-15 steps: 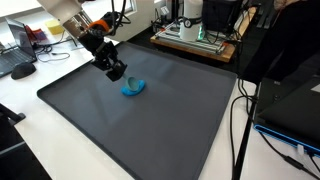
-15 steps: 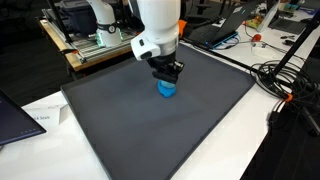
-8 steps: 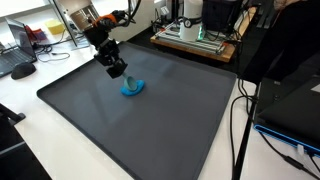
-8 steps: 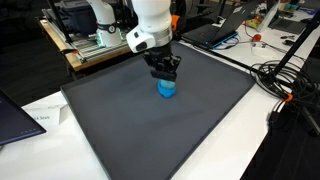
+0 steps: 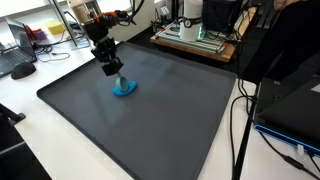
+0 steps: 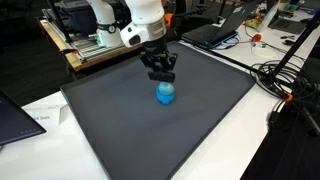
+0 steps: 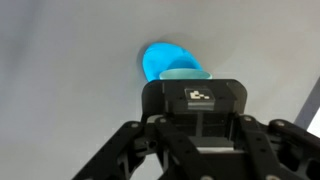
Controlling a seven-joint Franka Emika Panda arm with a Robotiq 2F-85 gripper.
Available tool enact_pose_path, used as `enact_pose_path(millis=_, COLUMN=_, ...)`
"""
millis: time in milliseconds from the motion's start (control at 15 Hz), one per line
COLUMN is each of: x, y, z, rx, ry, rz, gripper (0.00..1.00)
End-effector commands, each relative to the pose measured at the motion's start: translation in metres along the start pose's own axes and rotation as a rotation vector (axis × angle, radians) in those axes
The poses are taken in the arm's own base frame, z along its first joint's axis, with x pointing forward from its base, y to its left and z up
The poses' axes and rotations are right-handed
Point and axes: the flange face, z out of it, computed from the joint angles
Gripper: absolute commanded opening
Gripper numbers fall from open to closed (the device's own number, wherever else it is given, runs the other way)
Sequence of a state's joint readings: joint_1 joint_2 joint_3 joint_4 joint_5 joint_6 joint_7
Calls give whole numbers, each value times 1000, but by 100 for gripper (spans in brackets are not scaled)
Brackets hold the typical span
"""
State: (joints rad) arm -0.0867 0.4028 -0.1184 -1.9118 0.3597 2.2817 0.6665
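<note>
A small bright blue rounded object point(image 5: 125, 88) point(image 6: 165, 96) rests on the dark grey mat point(image 5: 150, 125) point(image 6: 150, 140). My gripper point(image 5: 112, 69) point(image 6: 160, 74) hangs just above it, pointing down, jaws half open. A slim pale piece point(image 5: 119, 78) runs from the jaws down to the blue object, and the jaws look closed on its upper end. In the wrist view the gripper point(image 7: 192, 95) fills the lower half. The pale piece point(image 7: 185, 74) shows at its tip, and the blue object point(image 7: 160, 58) lies beyond. The fingertips themselves are hidden.
The mat lies on a white table point(image 5: 60, 125). A rack with equipment point(image 5: 195, 35) stands behind the mat. A keyboard and mouse point(image 5: 20, 68) sit at one side, a dark laptop point(image 6: 12, 115) at a front corner, and cables point(image 6: 285, 85) lie beside the mat.
The gripper has moved only a little. The blue object has shifted a little across the mat.
</note>
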Motion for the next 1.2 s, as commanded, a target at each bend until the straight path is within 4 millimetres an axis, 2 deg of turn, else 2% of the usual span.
enact_pose_path(millis=0, x=9, y=13, z=-12, rx=57, ry=33, rz=-40, gripper=22)
enact_pose_path(millis=600, x=22, y=28, z=-19, rx=122, ry=-94, rz=-193, gripper=22)
enact_pose_path(millis=1133, x=27, y=38, z=-36, rx=275, ry=-137, rz=-284, gripper=22)
